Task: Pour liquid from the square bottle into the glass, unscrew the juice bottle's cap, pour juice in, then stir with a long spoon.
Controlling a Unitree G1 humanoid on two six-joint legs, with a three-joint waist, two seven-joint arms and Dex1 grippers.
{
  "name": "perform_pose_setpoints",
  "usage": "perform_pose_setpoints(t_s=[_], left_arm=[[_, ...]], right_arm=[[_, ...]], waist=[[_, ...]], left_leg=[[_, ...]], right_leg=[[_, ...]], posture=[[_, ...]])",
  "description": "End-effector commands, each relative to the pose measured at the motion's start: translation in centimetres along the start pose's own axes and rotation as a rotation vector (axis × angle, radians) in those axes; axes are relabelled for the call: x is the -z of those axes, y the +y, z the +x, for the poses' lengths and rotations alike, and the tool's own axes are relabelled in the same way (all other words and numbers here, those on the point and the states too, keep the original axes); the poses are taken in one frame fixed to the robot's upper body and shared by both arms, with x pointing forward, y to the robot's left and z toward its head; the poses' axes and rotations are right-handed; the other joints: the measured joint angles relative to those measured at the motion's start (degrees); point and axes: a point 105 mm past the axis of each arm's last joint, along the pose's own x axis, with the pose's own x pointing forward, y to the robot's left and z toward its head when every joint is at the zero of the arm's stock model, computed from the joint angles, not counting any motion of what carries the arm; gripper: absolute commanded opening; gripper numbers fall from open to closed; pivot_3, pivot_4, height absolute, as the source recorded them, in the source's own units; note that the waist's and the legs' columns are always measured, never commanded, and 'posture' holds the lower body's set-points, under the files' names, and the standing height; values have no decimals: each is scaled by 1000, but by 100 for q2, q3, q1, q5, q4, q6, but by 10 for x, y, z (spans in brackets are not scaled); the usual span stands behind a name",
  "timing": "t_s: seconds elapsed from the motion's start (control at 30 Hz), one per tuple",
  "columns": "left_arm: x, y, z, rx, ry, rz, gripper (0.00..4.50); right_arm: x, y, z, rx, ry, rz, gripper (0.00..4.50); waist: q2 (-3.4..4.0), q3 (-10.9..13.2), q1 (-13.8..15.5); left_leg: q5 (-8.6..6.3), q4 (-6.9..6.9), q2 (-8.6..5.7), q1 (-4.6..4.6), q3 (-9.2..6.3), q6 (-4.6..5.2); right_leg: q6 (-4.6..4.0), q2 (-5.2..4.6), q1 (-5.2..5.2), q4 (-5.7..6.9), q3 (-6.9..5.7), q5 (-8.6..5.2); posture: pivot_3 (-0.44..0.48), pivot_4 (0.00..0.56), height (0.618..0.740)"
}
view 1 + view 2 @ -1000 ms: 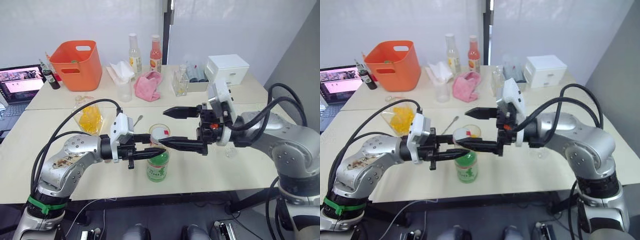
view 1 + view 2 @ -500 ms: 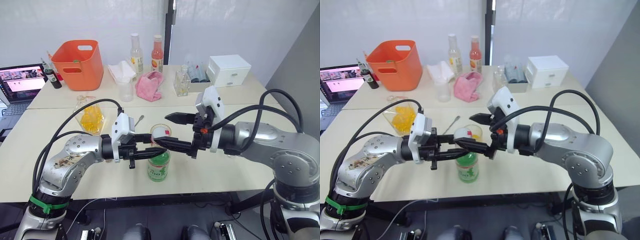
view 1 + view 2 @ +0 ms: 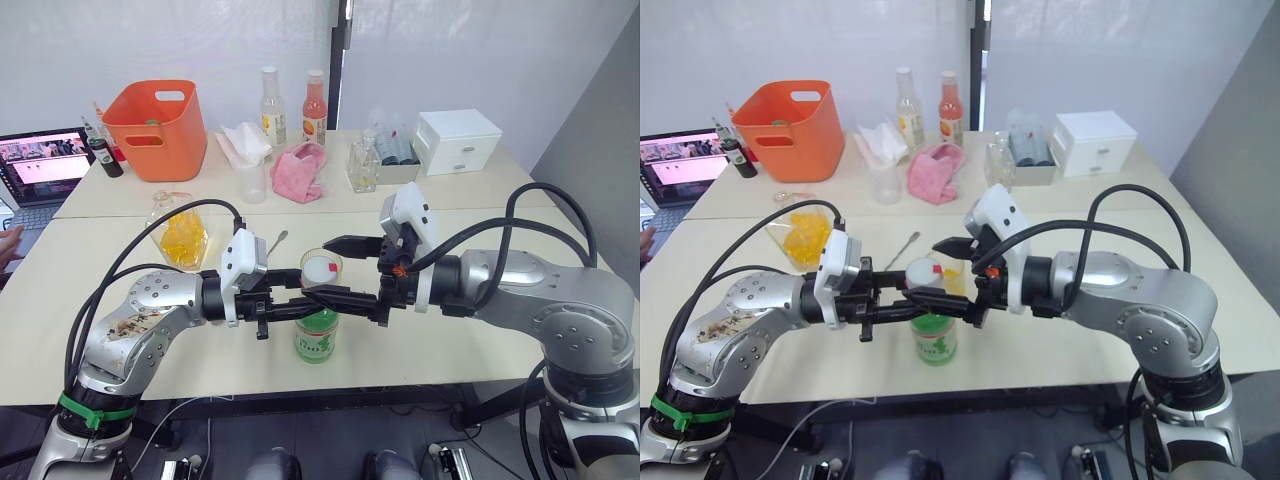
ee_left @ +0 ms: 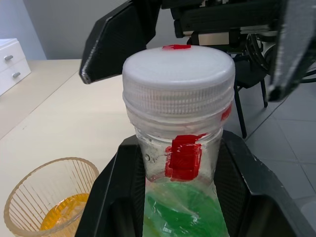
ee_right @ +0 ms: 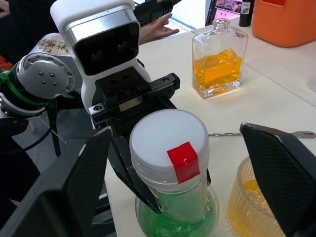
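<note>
Looking down from the head cameras: juice bottle (image 3: 319, 338) stands upright near the front edge of the table (image 3: 500, 330), left gripper (image 3: 305, 305) pinching its neck just under the juice bottle's cap (image 3: 319, 269), which is on. Right gripper (image 3: 335, 268) is at cap height, fingers spread, one either side of the cap, not touching it. The glass (image 3: 952, 279) sits just behind the bottle with a little orange liquid in it; the long spoon (image 3: 275, 241) lies flat beyond it, and the square bottle (image 3: 181, 231) stands well apart on the robot's left, partly full. Left wrist view: both black fingers (image 4: 121, 192) press the neck below the white cap (image 4: 178, 79) with its red mark; ribbed tumbler beside it. Right wrist view: wide-open fingers (image 5: 284, 170) flank the cap (image 5: 169, 139); a person's hand (image 5: 157, 29) reaches in at the table's left side.
</note>
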Motion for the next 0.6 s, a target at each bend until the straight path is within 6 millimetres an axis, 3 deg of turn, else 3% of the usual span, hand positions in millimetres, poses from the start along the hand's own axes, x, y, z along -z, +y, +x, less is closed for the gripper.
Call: perform_pose_setpoints(t_s=[0.03, 0.17, 0.47, 0.6], left_arm=[[-1, 2, -3, -22, -1, 24, 1454], [0, 2, -3, -21, -1, 24, 1454], [1, 2, -4, -19, 3, 23, 1454], [2, 3, -4, -18, 5, 26, 1454]], right_arm=[[-9, 4, 0, -12, -32, -43, 2972], [-10, 4, 0, -12, -35, -44, 1699], [-15, 1, 2, -23, -69, -66, 1686], [-17, 18, -2, -321, -100, -202, 1686]], waist=[[0, 0, 0], [0, 0, -1], [0, 0, -6], [0, 0, -5]], left_leg=[[0, 0, 0, 0, 0, 0], [0, 0, 0, 0, 0, 0], [0, 0, 1, 0, 0, 0], [-2, 0, 0, 0, 0, 3]], right_leg=[[0, 0, 0, 0, 0, 0], [0, 0, 0, 0, 0, 0], [0, 2, 0, 0, 0, 0], [1, 3, 0, -3, 0, 0]], posture=[[0, 150, 713], [0, 150, 713], [0, 150, 713], [0, 150, 713]])
